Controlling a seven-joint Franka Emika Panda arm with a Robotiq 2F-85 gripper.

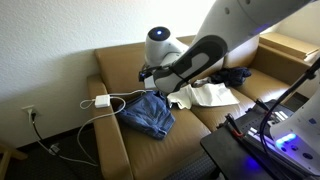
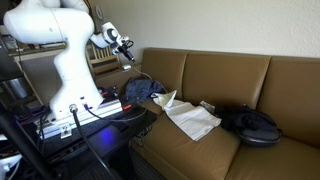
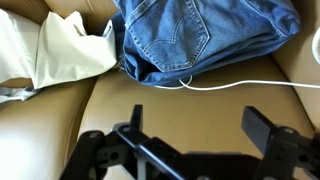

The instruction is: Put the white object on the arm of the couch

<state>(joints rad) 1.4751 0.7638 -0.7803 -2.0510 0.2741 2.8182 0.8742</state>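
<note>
**Above the couch seat, fingers spread and empty**

Below me is the brown couch [image 3: 150, 110], and its seat is the surface that carries everything. My fingers [image 3: 258, 125] stand wide apart, with only bare cushion between them. Just past them a folded pair of jeans [image 3: 210, 35] rests on the surface. A thin white cable [image 3: 250, 85] runs out from under the jeans' edge across the cushion. Beside the jeans and touching them lies a crumpled white cloth [image 3: 50, 50].

The white object [image 1: 100, 100] is a small block on that cable. In an exterior view it sits at the end of the couch by the couch arm [image 1: 110, 150], well apart from my fingers. Whether it lies on the arm's top or on the seat edge I cannot tell. A wall socket [image 1: 30, 113] shows low on the wall near that end.

Farther along the seat, past the cloth, lies a dark bag-like heap [image 2: 250, 125], and whatever it holds is hidden. My robot arm [image 2: 70, 60] rises from a stand beside the couch and reaches over the seat.
</note>
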